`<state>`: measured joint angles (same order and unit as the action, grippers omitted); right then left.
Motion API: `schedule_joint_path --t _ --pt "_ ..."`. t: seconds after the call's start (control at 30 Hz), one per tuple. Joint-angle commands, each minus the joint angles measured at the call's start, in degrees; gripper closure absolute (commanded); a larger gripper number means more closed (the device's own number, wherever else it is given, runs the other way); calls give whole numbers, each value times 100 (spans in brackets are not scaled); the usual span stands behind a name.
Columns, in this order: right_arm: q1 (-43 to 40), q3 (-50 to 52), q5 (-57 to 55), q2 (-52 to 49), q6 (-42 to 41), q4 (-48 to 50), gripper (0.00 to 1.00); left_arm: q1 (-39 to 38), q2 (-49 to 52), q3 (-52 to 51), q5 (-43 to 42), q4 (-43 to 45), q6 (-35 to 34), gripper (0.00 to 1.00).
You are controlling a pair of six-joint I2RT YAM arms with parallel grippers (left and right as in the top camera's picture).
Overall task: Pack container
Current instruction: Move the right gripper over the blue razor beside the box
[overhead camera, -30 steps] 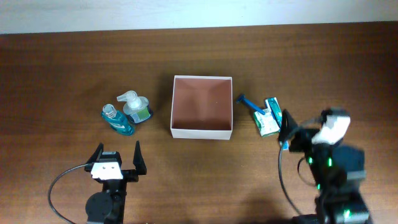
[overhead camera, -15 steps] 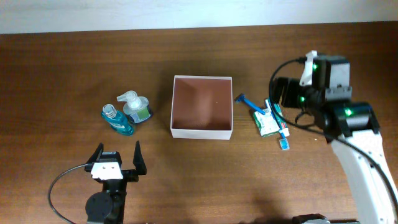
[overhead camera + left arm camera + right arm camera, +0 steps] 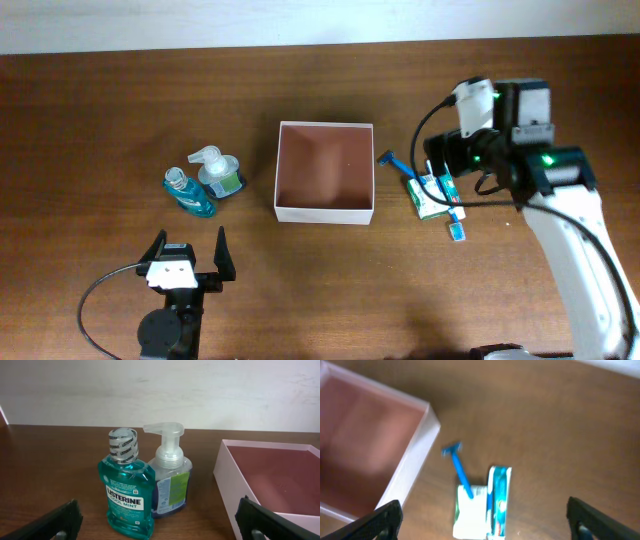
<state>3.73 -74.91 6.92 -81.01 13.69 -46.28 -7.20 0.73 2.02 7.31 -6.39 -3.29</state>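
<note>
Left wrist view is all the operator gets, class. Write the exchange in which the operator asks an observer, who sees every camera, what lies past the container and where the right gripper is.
Operator: I see a mouthwash bottle, a pump bottle and part of the container. Is anything beyond it?
Observer: Yes. On the container's side away from the bottles lie a blue razor and a green-and-white box, close together on the table.
Operator: And the right gripper?
Observer: The right gripper is above that box with its jaws open, holding nothing.
</note>
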Motion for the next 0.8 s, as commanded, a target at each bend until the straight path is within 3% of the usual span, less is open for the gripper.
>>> schedule_joint_path --t 0.0,0.17,0.33,0.47,0.6,0.77 --pt "-31 -74 400 -553 675 -201 6 35 -37 -48 -63 17 -11 1" --pt "-31 -74 815 -1023 809 -284 15 35 -37 -48 -61 17 -11 0" --pt "-31 -74 811 -1211 1309 -291 43 35 -37 -48 -63 17 -11 1" --pt "-31 -74 811 -1375 1637 -284 55 35 -37 -48 -61 17 -11 1" --pt "0 -74 927 -1615 1633 -162 65 35 -37 -48 -61 17 -11 1" --pt "175 -74 931 -2002 1633 87 65 35 -37 -48 -63 17 -11 1"
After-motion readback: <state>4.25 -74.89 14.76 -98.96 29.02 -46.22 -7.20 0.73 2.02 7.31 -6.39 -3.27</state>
